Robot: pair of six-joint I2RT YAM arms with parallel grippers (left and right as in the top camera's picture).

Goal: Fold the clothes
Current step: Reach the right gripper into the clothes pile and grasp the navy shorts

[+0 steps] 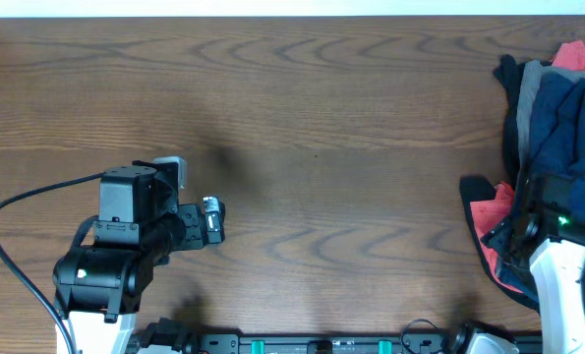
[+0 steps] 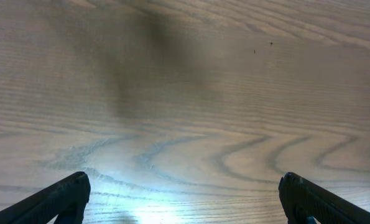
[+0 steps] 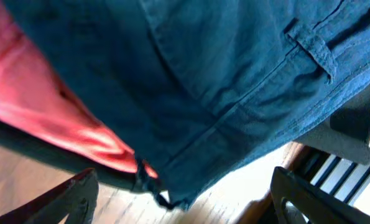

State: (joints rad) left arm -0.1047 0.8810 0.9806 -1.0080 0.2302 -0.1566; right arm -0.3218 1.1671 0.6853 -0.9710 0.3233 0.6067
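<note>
**Item under inspection.** The clothes (image 1: 557, 128) lie in an unsorted heap at the 3 o'clock edge of the table (image 1: 292, 98), none of them folded. A navy garment (image 3: 203, 81) tops the heap, with a stitched hem and a belt loop (image 3: 312, 46) visible. A red garment (image 3: 23, 81) lies under it, showing at 1 o'clock and again at 4 o'clock in the overhead view. A grey piece (image 1: 533, 84) and a black piece (image 1: 477, 192) border the heap on its 9 o'clock side.

**Right gripper** (image 3: 183, 180). It is positioned directly over the heap. Its fingers are spread wide, with the navy hem and the red edge hanging between them. Nothing is pinched.

**Left gripper** (image 2: 183, 180). It sits at 8 o'clock on the table, well apart from the heap. Its fingers are spread wide over bare wood and hold nothing.

**Risks noted.**
1. Multiple layers. Navy and red fabric overlap between the right fingers, so closing here would likely catch both and the garments would come out together.
2. Thin purchase. A grip on the hem alone may slip once the weight of the garment loads it.
3. Edge loss. The heap sits at the table's border, so a pull that drags on neighbouring pieces could tip them over the side.
4. Snagging. The right arm overlies part of the heap, and fabric may ride up with it.
5. No support. The left arm is too far off to steady anything until a garment reaches the centre.
</note>
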